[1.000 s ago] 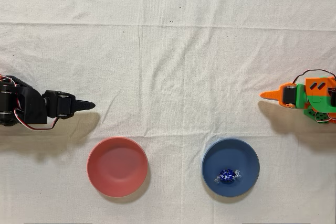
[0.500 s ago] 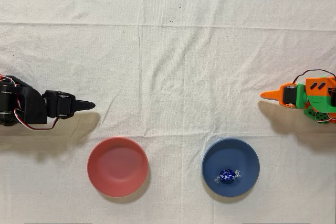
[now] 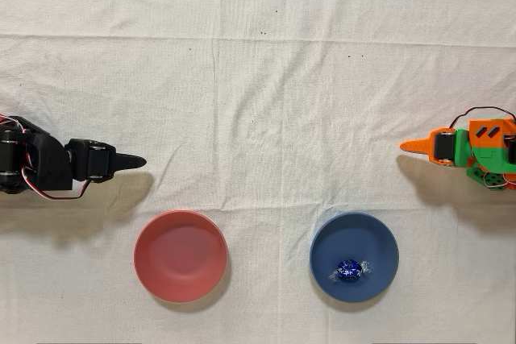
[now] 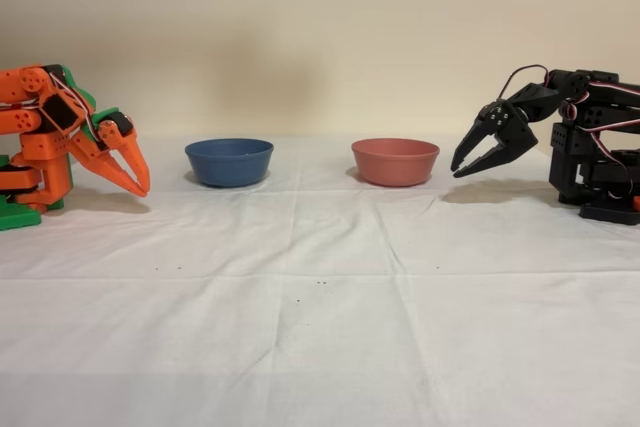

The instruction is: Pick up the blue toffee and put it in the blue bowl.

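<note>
Blue toffee [image 3: 349, 271] already lay inside the blue bowl [image 3: 379, 239] near the worktop's front edge; the empty gripper [image 4: 138, 185] sat closed, so reaching back might knock it out.

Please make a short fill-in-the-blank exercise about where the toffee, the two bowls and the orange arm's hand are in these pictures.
1. The blue toffee lies inside the ____ bowl.
2. In the overhead view, the pink-red bowl is to the ____ of the blue bowl.
3. The orange hand holds ____.

Missing words: blue; left; nothing
</note>
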